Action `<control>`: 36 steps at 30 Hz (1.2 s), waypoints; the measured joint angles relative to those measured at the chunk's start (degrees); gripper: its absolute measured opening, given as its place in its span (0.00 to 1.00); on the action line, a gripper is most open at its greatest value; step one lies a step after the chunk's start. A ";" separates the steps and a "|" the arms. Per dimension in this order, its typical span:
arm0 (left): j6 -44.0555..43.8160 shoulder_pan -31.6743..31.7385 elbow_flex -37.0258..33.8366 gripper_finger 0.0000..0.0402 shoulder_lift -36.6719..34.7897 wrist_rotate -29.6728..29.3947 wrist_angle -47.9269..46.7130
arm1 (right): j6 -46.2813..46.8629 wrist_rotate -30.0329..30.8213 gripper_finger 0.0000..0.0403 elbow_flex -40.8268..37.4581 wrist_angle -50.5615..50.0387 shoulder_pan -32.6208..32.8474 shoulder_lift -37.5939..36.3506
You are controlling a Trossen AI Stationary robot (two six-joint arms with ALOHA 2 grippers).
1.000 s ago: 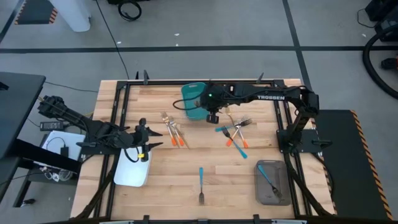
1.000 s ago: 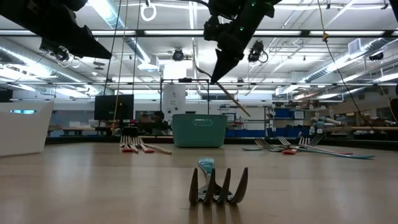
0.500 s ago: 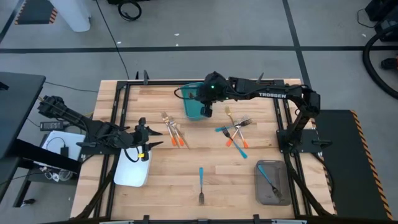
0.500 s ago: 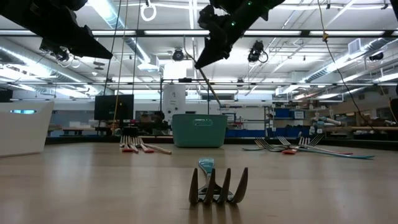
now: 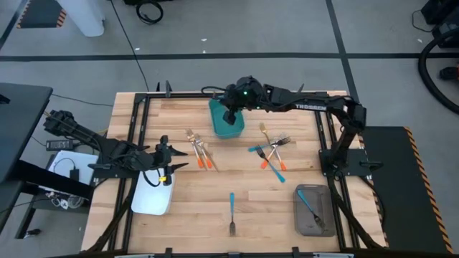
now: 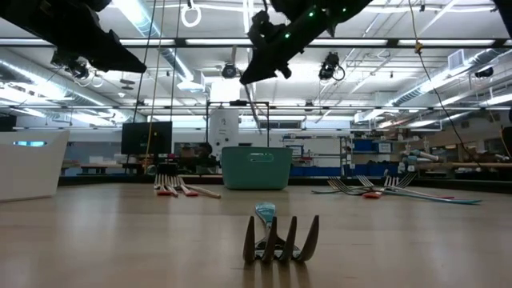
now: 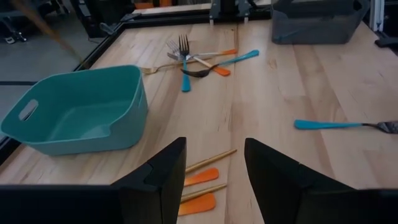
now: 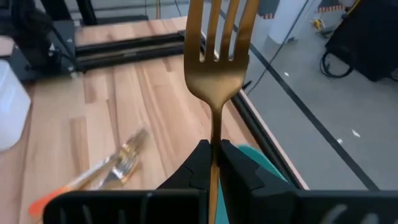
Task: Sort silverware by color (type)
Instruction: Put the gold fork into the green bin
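My right gripper (image 5: 230,117) hangs above the teal bin (image 5: 221,127), shut on an all-gold fork (image 8: 216,56) whose tines reach out beyond the fingers. In the low view the fork (image 6: 251,104) slants down toward the bin (image 6: 254,168). My left gripper (image 7: 214,180) stands open over the white tray (image 5: 150,197) at the table's left, holding nothing. Orange-handled pieces (image 5: 202,153) lie left of centre. A mixed pile of blue, orange and gold pieces (image 5: 271,152) lies right of centre. One blue-handled fork (image 5: 232,208) lies alone near the front edge. My right gripper pinches the gold fork's thin handle just behind the tines (image 8: 215,146) between its two fingers. The fork runs along the fingers and sticks out ahead of them. It hangs lifted clear, slanting down over the teal bin.
A grey tray (image 5: 313,210) at the front right holds a blue-handled piece. Black frame rails run along the table's far, left and right sides. Bare wood lies between the piles and the front edge.
My right gripper has carried the gold fork from beside the mixed pile toward the table's far left and a little up, ending over the teal bin. It has tipped up and rolled, so the fork has swung from slanting toward the right to pointing steeply down.
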 joint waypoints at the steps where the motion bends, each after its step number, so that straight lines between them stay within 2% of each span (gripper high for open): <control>1: 0.10 0.00 0.00 0.43 0.00 0.00 0.01 | 0.27 -0.29 0.07 -0.05 -0.11 -0.02 0.62; 8: 0.49 0.00 0.00 0.43 0.02 0.00 0.53 | 3.20 -0.92 0.07 -0.04 1.84 -0.52 4.01; 21: 0.22 3.04 0.00 0.43 0.02 0.06 1.11 | 6.96 1.35 0.07 0.87 -1.93 -2.90 7.41; 29: 0.30 3.02 0.00 0.43 0.00 0.11 1.84 | 9.96 0.81 0.07 0.79 -3.76 -3.32 11.45; 36: 0.42 3.02 0.00 0.43 0.00 0.20 1.88 | 12.86 0.43 0.07 0.79 -6.62 -4.25 12.18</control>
